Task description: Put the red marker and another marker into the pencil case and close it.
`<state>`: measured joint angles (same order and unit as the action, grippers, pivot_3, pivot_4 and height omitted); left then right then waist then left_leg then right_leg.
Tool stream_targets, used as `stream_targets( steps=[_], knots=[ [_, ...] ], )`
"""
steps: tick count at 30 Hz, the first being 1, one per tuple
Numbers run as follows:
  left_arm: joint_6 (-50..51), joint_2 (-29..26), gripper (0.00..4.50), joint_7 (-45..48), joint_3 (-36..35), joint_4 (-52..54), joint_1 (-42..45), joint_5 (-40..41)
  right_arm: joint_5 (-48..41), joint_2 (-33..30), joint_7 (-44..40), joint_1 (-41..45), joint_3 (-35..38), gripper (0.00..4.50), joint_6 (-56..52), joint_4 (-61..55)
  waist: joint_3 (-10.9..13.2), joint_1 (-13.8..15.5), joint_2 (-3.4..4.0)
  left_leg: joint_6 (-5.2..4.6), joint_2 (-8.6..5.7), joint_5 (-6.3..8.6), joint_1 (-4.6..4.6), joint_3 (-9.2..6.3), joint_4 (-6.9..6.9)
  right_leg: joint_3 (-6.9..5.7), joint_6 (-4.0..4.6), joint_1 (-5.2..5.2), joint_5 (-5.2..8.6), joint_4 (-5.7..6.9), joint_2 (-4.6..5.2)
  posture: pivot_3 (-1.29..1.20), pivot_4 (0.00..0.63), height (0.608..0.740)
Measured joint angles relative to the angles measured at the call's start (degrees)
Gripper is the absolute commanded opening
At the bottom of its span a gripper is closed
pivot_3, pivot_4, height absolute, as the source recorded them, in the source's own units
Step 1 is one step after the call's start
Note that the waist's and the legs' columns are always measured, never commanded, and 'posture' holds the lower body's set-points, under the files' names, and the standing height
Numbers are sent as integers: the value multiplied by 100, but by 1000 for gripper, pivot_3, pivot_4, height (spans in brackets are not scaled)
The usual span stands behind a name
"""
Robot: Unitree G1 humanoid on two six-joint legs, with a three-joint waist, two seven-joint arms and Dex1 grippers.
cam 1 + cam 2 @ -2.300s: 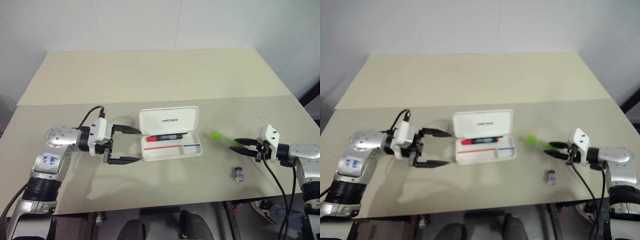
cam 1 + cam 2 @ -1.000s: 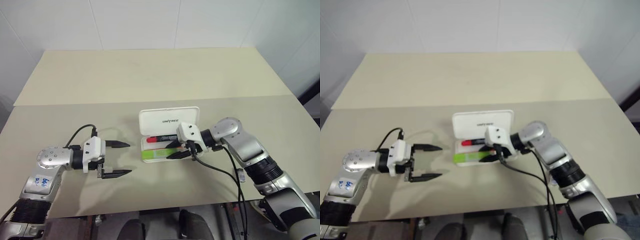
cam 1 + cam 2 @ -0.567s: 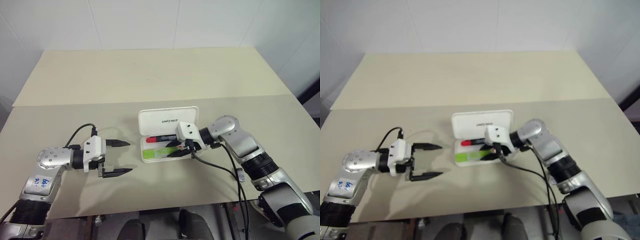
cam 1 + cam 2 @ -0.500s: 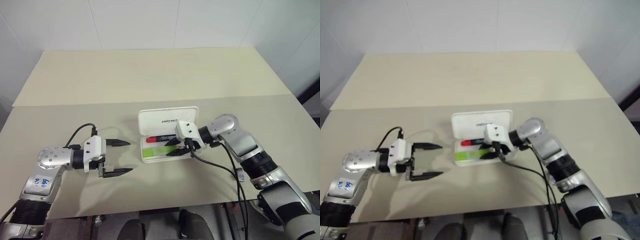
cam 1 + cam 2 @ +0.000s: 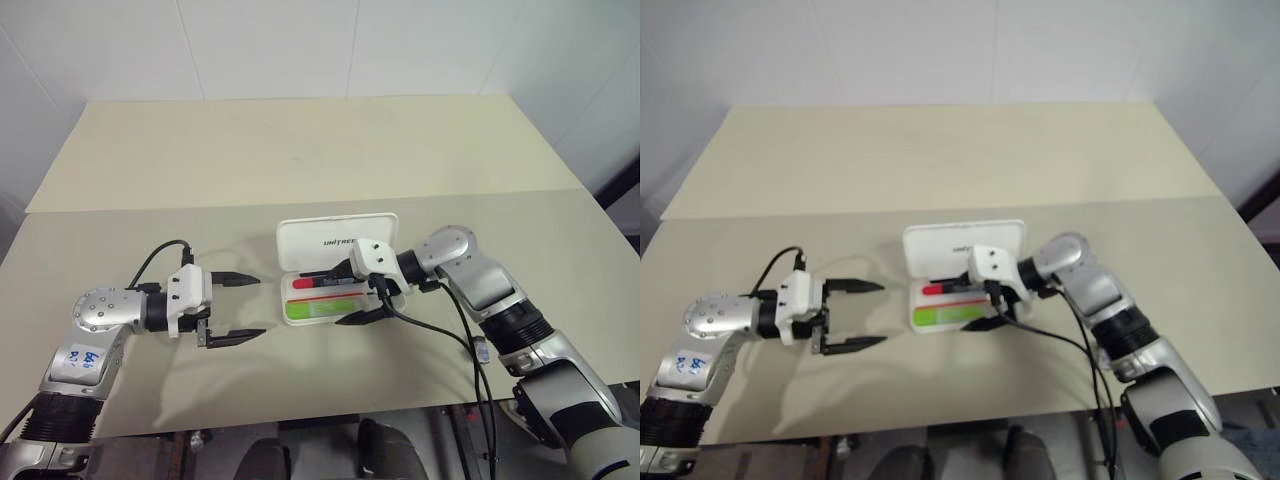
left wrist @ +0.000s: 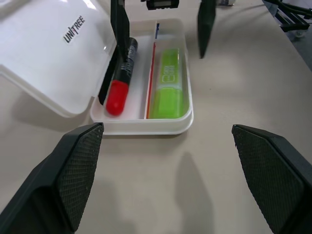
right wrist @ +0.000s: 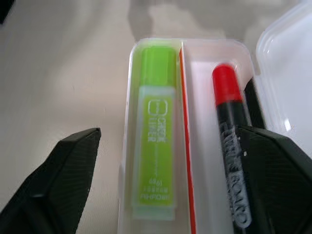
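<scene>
I see a beige table (image 5: 300, 150) filling most of the frame, white tiled wall (image 5: 300, 45) across the top, evenly lit, dark floor along the bottom edge.

One white hard plastic pencil case (image 5: 337, 241) with rounded corners and dark lettering on its raised lid lies open on one beige table (image 5: 300, 160). Two markers lie in the case's tray: one slim black-barrelled marker with a red cap (image 6: 120, 78) and one short, chunky light-green marker (image 6: 168, 83), each in its own compartment. One small grey-purple stub (image 5: 483, 350) lies on the table.
</scene>
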<state>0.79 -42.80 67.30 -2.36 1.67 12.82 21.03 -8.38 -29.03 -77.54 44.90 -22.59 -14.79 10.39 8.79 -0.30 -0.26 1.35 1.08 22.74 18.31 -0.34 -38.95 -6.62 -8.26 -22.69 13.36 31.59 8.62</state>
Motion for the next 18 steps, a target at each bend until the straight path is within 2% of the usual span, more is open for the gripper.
stream_targets(
  steps=[5, 9, 15, 18],
  knots=[
    [-5, 49, 4500, 32, 63, -25, 82, 0, -431, -5, 5, 104, 397, 4451, -437, -481, -1, 13, -1, 1, 1, 1, 1, 0, 1, -6, 1, 0, -1, 0, 0, 0, 150, 740],
    [1, 211, 4500, 40, 179, -6, 216, -2, -808, -321, -35, -140, 711, 4451, -830, -1030, -1, 48, -2, 4, 1, 3, 3, -4, 0, -12, 2, 1, -1, 0, 2, 0, 150, 740],
    [120, 645, 4500, -63, 572, 285, 364, -8, -1675, -1602, 126, -1932, 2056, 4451, -1796, -2324, 0, 182, -1, 1, 1, 24, 5, 11, -7, -27, 2, 2, -2, -6, 7, 0, 150, 740],
    [216, 821, 4500, -190, 718, 481, 393, -16, -1957, -1976, 408, -2818, 2867, 4451, -2129, -2797, 0, 179, -1, -1, 4, 26, -1, 26, -8, -27, 2, 5, -2, -9, 7, 0, 150, 740]
  ],
)
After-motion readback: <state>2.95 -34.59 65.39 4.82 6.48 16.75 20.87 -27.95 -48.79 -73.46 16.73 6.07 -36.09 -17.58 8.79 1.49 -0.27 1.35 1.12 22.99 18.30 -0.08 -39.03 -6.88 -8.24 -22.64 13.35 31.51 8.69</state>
